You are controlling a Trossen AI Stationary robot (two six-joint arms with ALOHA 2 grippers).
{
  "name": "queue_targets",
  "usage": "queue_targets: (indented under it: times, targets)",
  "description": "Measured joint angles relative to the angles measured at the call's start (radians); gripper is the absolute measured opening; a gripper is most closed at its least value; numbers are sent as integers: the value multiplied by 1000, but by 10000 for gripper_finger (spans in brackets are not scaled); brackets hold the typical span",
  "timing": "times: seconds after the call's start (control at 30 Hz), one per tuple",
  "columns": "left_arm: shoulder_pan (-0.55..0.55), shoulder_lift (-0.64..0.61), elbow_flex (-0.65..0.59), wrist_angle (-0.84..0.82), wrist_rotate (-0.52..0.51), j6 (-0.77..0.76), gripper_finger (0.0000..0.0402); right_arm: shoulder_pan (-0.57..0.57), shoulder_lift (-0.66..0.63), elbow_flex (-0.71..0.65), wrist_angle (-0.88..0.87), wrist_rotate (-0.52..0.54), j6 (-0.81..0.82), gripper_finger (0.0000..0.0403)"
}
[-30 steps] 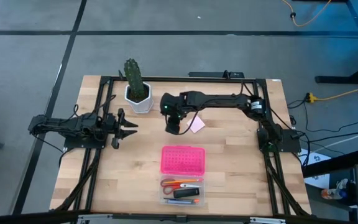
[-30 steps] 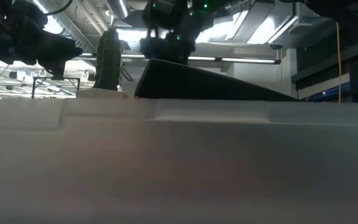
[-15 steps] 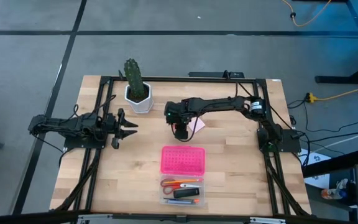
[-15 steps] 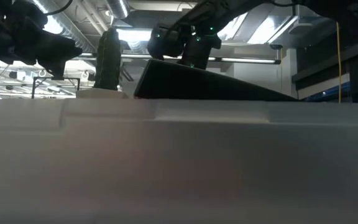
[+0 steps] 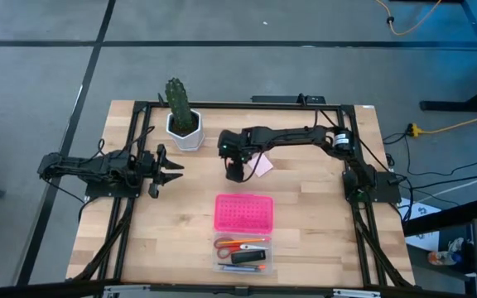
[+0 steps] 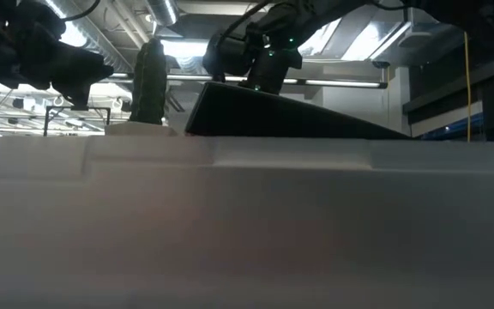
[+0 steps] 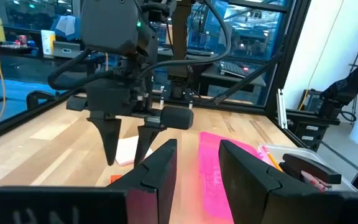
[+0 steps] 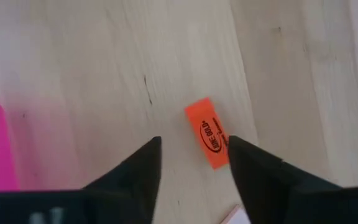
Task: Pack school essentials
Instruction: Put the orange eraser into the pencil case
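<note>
A tiny red-orange piece (image 8: 208,141) lies flat on the wooden table, also in the left wrist view (image 7: 117,179). My right gripper (image 8: 191,148) is open and empty; it points down just above the piece, one finger on either side. In the high view it (image 5: 236,171) hangs beside the pale pink notepad (image 5: 262,165), which lies flat. My left gripper (image 5: 172,170) is open and empty, held level at the table's left. The clear box (image 5: 241,253) near the front edge holds the red-handled scissors (image 5: 237,242) and other stationery.
The pink dotted lid (image 5: 243,213) lies just beyond the box. The green cactus in its white pot (image 5: 182,120) stands at the far left, close to my left gripper. A black frame (image 5: 247,105) runs along the table's edges. In the low view, the box wall (image 6: 247,223) fills the foreground.
My right gripper has gone down toward the table and a little toward the near edge, staying beside the notepad.
</note>
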Motion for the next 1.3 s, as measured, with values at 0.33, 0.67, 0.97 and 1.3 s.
queue_targets:
  times: [0.33, 0.67, 0.97, 1.3]
  targets:
    - [0, 0, 0, 0, 0, 0, 114, 1, 0, 0, 98, -22, -78, 288]
    - [0, 0, 0, 0, 0, 0, 114, 0, 61, -25, 88, 27, -161, 277]
    - [0, 0, 0, 0, 0, 0, 114, -1, 99, -21, 104, 83, -230, 277]
    - [0, 0, 0, 0, 0, 0, 114, 2, 124, -19, 84, 11, -229, 207]
